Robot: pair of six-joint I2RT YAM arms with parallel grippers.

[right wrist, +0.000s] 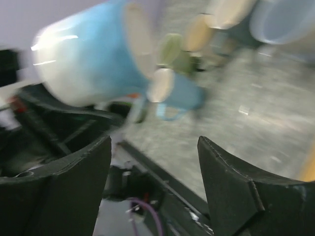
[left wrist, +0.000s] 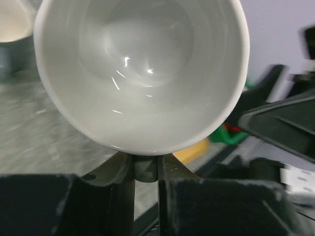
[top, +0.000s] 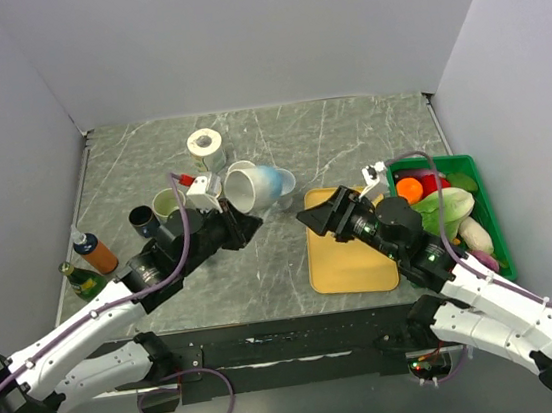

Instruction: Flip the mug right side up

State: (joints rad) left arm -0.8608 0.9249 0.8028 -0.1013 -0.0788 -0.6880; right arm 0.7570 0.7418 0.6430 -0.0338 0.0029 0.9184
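My left pincer (left wrist: 146, 169) is clamped on the handle of the white-and-blue glazed ceramic mug (left wrist: 142, 73). The mug is held above the grey marbled table (top: 348, 137), tipped on its side with the mouth facing my wrist. My right pincer (right wrist: 153, 147) has its jaws spread and grips nothing, just right of the mug, at the far left corner of the flat yellow board (top: 348, 258). A green plastic basket (top: 457, 158) lies beyond.

The mug (top: 252, 189) is behind and left of the tray (top: 346, 263), the bin (top: 449, 159) right of it.
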